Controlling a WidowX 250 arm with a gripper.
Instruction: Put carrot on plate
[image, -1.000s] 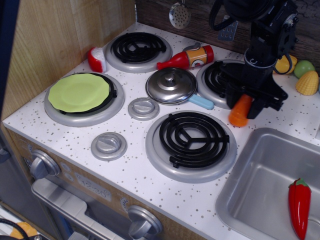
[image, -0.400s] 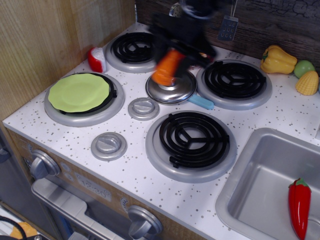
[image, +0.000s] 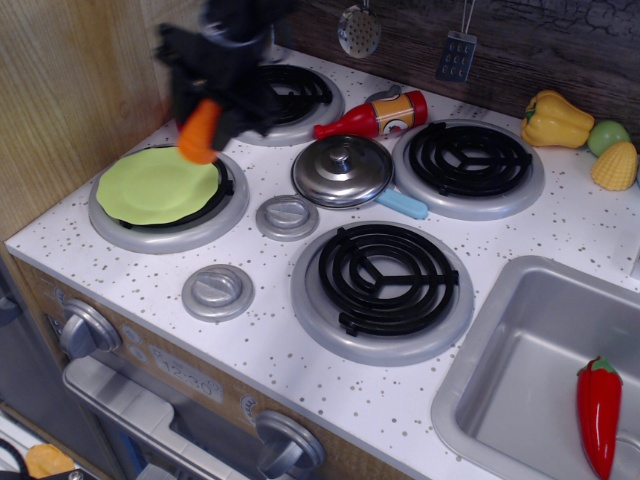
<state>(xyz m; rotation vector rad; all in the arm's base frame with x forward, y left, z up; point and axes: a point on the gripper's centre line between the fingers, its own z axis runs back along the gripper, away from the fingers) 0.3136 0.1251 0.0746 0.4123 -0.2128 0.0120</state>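
1. One black gripper (image: 205, 120), blurred in the single view, is closed on the small orange cone-shaped plastic carrot (image: 198, 133); the carrot hangs rounded tip down from between the fingers.
2. Carrot position: held in the air above the far right edge of the flat round lime-green plastic plate (image: 157, 184); not resting on the plate.
3. Plate position: lying on the front-left silver-ringed stove burner (image: 205, 225), which it largely covers.
4. Shiny steel pot lid with a knob (image: 342, 170): to the right of the plate, flat on the white speckled counter (image: 300, 360).
5. Light-blue handle-shaped piece (image: 403, 204): just beyond the lid's right edge, farther from the plate.
6. Red ketchup bottle with an orange label (image: 375, 115): behind and right of the plate, lying on its side.
7. Red chili pepper (image: 598, 414): well apart from the plate, in the steel sink (image: 520, 380) at far right.
8. Yellow bell pepper (image: 556, 118) and yellow corn cob (image: 615, 166): far right rear, against the back wall, well apart from the plate.
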